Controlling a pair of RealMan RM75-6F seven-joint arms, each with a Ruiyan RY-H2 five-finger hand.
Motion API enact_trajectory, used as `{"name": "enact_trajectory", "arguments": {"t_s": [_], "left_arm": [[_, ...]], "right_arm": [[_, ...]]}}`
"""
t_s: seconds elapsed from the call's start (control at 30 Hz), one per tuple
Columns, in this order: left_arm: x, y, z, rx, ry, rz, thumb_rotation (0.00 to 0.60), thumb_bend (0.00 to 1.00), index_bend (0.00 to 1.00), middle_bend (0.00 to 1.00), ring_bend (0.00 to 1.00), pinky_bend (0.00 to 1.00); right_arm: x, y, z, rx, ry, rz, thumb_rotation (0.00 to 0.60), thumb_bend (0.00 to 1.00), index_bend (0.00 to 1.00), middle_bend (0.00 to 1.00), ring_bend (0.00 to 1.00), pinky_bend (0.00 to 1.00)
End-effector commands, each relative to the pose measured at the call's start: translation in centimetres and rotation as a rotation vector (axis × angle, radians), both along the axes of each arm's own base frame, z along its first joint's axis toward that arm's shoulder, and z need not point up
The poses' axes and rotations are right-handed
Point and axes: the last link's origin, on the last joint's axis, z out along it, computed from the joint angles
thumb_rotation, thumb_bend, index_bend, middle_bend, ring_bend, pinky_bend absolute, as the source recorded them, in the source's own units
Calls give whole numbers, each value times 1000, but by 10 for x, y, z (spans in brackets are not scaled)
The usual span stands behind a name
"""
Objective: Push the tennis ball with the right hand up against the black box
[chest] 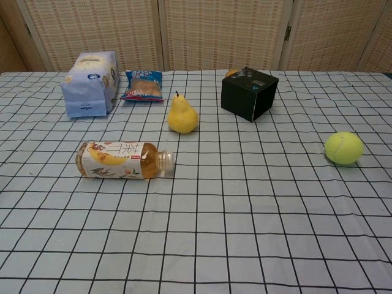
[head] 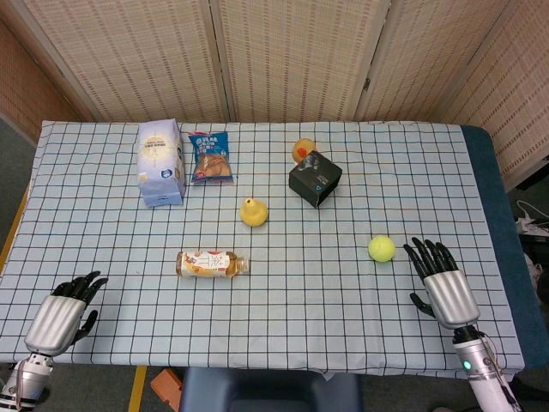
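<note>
The tennis ball sits loose toward the right edge of the surface, well apart from the black box up toward the far edge, so the push hasn't happened yet. The right hand is just beside it on the near-right side, fingers spread and holding nothing, probably lined up to shove it diagonally. The left hand rests by the near-left corner, fingers loosely apart, empty.

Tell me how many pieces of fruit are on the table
2: a pear mid-table, and an orange mostly hidden behind the black box. More could be hidden.
</note>
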Motion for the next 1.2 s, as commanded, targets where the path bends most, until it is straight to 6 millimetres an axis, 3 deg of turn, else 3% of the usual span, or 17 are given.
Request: {"name": "enact_trajectory", "arguments": {"t_s": [0.03, 0.67, 0.77, 0.9, 1.07, 1.13, 1.2], "left_arm": [[0, -1, 0, 0, 2, -1, 600, 465, 200, 115, 192, 301], [0, -3, 3, 10, 3, 1, 600, 465, 200, 138, 192, 301], [1, -6, 3, 11, 2, -3, 600, 465, 199, 142, 192, 301], [3, -8, 3, 12, 3, -7, 600, 466, 199, 164, 193, 301], [2, -7, 1, 4, 8, 1, 600, 465, 200, 169, 193, 301], [2, -7, 1, 4, 6, 0, 600, 465, 200, 169, 194, 301], [2, -7, 2, 7, 3, 1, 600, 466, 200, 170, 193, 301]], "right_arm": [[0, 0, 0, 2, 0, 0, 600, 146, 0, 0, 0, 83], [1, -4, -4, 20, -12, 50, 600, 155, 0, 0, 0, 80], [1, -4, -4, 28, -23, 83, 600, 233, 0, 0, 0, 79], [-1, -6, -3, 18, -22, 95, 600, 412, 0, 0, 0, 103], [-4, -12, -3, -35, 37, 70, 600, 616, 15, 6, 5, 270], [-3, -14, -4, -71, 57, 66, 600, 677, 114, 111, 88, 374], [-3, -16, -6, -88, 74, 74, 600, 733, 347, 326, 288, 472]]}}
